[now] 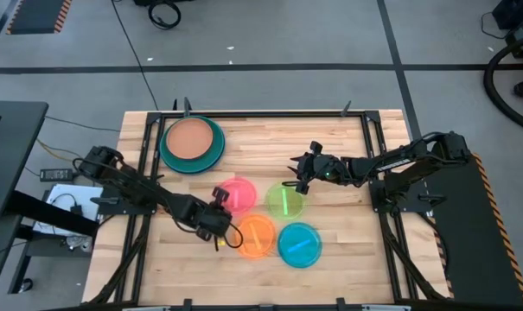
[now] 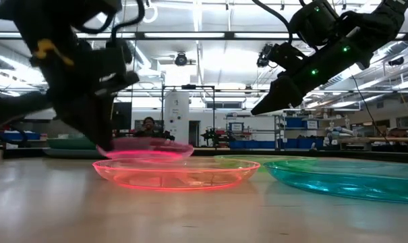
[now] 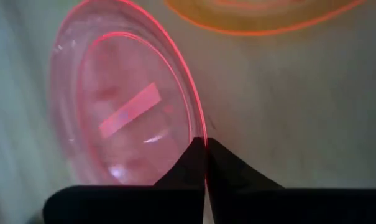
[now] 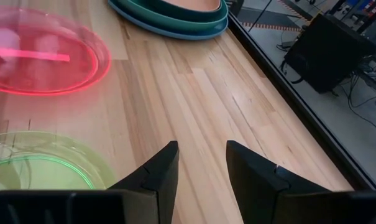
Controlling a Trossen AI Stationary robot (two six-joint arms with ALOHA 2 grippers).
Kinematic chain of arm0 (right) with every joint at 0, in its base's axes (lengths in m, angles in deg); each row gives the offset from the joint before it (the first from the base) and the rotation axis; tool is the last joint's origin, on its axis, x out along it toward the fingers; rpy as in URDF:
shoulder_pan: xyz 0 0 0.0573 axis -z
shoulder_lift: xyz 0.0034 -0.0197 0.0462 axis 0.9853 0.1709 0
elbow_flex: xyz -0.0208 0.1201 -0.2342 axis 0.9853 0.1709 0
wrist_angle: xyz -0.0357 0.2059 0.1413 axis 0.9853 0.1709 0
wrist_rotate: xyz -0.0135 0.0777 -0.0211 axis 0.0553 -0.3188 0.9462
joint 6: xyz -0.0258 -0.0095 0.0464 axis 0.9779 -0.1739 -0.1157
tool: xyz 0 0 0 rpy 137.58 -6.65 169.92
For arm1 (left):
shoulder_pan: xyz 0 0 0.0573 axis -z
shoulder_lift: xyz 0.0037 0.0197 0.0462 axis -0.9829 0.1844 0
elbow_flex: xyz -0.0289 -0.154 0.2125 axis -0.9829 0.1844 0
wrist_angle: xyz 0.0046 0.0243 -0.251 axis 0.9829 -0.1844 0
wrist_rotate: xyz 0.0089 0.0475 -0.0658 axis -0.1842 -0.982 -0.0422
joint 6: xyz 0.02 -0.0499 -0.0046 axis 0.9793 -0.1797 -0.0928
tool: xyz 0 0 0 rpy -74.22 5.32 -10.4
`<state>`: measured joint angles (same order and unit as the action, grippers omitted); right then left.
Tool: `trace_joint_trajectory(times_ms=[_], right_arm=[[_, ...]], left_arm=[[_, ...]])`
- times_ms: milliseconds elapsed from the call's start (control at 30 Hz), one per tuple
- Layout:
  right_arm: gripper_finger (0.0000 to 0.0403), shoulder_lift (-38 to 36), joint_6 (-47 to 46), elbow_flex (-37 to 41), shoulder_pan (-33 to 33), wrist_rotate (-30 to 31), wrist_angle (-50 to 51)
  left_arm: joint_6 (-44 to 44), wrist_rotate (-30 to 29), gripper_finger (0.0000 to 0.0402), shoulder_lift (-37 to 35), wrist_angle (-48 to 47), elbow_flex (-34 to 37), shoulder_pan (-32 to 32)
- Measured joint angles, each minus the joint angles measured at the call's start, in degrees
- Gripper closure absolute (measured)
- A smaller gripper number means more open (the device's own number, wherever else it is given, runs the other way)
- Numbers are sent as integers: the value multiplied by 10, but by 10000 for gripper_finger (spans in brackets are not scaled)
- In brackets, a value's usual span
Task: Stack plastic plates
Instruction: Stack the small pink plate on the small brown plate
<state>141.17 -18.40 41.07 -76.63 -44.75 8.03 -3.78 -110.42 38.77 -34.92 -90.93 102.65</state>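
Big plates sit stacked at the tabletop's [image 1: 330,138] far left, tan [image 1: 192,138] on top. Four small ones remain loose. My left hand [image 1: 216,218] pinches the pink plate's [image 1: 238,193] rim; the wrist view confirms it. My right hand [image 1: 301,173], fingers apart and empty, hovers by green [image 1: 285,202].

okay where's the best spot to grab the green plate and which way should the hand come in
Take the green plate by its thin raised rim, pinching the lip between the fingers. The right hand hovers open just beyond its far edge, so coming down onto that far rim looks simplest. The pink plate and light blue plate crowd the other sides, and the shallow, flat shape offers no other hold.
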Motion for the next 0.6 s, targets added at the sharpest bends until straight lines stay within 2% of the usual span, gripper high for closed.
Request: trace_joint_trajectory(times_ms=[267,433,600], right_arm=[[258,0,9,0,0,1,-1],[258,0,8,0,0,2,-1],[258,0,8,0,-1,1,0]], left_arm=[[36,-29,396,-67,-20,-19,-9],[31,-40,397,-97,-91,-53,-52],[24,-42,398,-128,-133,-51,-117]])
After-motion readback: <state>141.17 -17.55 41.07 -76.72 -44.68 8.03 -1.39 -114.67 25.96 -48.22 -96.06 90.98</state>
